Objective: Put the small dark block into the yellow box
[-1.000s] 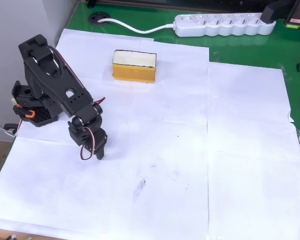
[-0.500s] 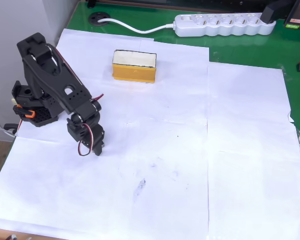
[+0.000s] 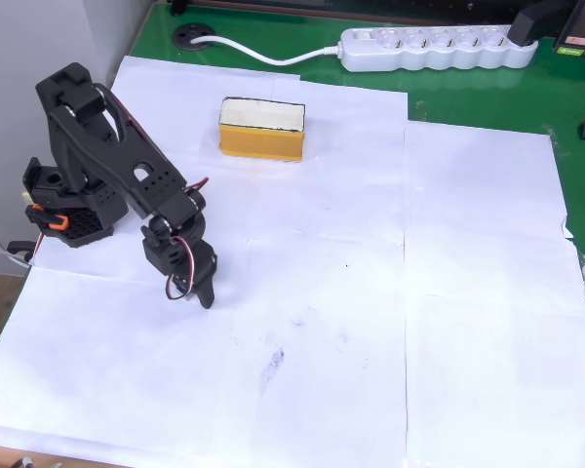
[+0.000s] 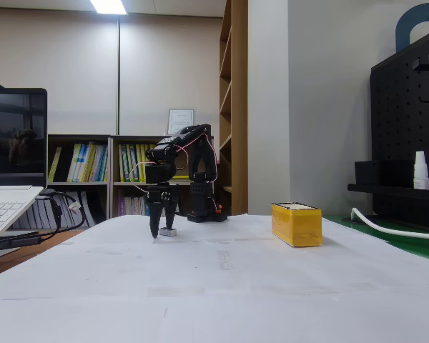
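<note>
Overhead view puts the black two-finger gripper (image 3: 203, 291) at about nine o'clock in the picture, its tips pointing down at the white paper sheets (image 3: 370, 322) that cover the counter (image 3: 468, 93). In the fixed view the gripper (image 4: 161, 223) hangs low with its fingers spread, one tip at either side of a small gap, and the small dark rectangular block with pale edges (image 4: 168, 231) lies on the paper just beside the right-hand tip; whether they touch I cannot tell. From above the block is hidden under the gripper. The black jointed arm (image 3: 117, 166) rises from its base with orange parts (image 3: 63, 219) at nine o'clock, close to the paper's left edge. The rectangular box with mustard-yellow sides and a cream-white inside (image 3: 261, 128) sits upright at about one o'clock from the gripper, well apart from it; in the fixed view the same box (image 4: 296, 224) stands at three o'clock of the gripper. Beyond the box, at one o'clock on the green counter, lies a white power strip (image 3: 434, 47) with its white cable (image 3: 263, 54).
</note>
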